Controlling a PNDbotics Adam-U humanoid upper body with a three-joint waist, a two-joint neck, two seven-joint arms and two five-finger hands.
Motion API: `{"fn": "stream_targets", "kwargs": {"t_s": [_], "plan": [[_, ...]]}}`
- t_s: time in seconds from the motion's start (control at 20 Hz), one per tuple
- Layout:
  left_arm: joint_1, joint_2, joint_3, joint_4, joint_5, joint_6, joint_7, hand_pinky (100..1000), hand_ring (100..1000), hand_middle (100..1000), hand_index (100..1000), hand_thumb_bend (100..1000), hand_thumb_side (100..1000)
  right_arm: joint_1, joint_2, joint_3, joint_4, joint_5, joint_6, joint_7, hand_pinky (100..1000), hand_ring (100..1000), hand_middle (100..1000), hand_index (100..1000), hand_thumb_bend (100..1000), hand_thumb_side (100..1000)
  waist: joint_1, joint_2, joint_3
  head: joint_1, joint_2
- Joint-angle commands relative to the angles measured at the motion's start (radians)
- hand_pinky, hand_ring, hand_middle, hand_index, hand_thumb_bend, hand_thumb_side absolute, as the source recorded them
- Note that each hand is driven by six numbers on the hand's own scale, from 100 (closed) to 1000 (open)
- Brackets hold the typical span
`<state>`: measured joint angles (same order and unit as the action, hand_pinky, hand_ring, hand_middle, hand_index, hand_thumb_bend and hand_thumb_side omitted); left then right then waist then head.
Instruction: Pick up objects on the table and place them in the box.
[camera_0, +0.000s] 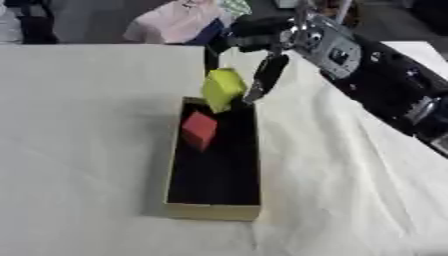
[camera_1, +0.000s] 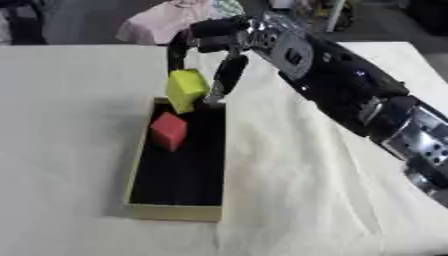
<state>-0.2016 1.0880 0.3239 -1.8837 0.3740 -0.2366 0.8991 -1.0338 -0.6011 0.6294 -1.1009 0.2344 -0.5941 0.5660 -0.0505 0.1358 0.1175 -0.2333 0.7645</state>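
Left eye: shallow tan box (camera_0: 213, 210), dark-lined, on cloth-draped worktop (camera_0: 79, 125) | red block (camera_0: 199, 129) inside, below robot hand | Right eye: black right robot hand (camera_1: 210, 42), fingers curled about yellow-green block (camera_1: 185, 90) over box's far end

No legible text, label, brand, number or sign appears in either view. The box (camera_0: 213, 210), the yellow block (camera_0: 222, 88), the red block (camera_0: 199, 128) and the right hand (camera_0: 267, 75) show plain, unmarked surfaces.
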Motion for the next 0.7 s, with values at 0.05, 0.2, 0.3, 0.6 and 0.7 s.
{"fn": "stream_targets", "kwargs": {"t_s": [0.05,0.2,0.3,0.6,0.7], "plan": [[-0.008,0.043,0.007,-0.005,0.000,-0.004,0.008,834,907,917,877,359,898,-0.029,-0.006,0.009,0.033,0.047,-0.313,0.337,893,851,836,880,596,408,0.009,-0.011,0.004,-0.008,0.005],[-0.009,0.042,0.008,-0.005,0.001,-0.004,0.008,834,907,917,877,359,897,-0.036,0.005,0.031,0.057,0.092,-0.313,0.341,915,877,852,902,614,421,0.009,-0.010,0.007,-0.012,0.005],[-0.009,0.041,0.009,-0.005,0.001,-0.004,0.008,834,907,917,877,359,897,-0.035,0.013,0.029,0.065,0.123,-0.313,0.341,915,877,852,902,614,421,0.009,-0.009,0.007,-0.012,0.005],[-0.011,0.039,0.010,-0.001,0.005,-0.006,0.008,833,906,915,875,360,895,-0.044,0.045,0.009,0.094,0.211,-0.313,0.341,946,903,857,942,652,440,0.009,-0.009,0.010,-0.013,0.005],[-0.012,0.038,0.011,-0.001,0.006,-0.006,0.008,833,906,914,875,360,896,-0.050,0.053,-0.017,0.095,0.224,-0.313,0.341,936,894,849,933,633,443,0.010,-0.009,0.010,-0.015,0.005]]}}
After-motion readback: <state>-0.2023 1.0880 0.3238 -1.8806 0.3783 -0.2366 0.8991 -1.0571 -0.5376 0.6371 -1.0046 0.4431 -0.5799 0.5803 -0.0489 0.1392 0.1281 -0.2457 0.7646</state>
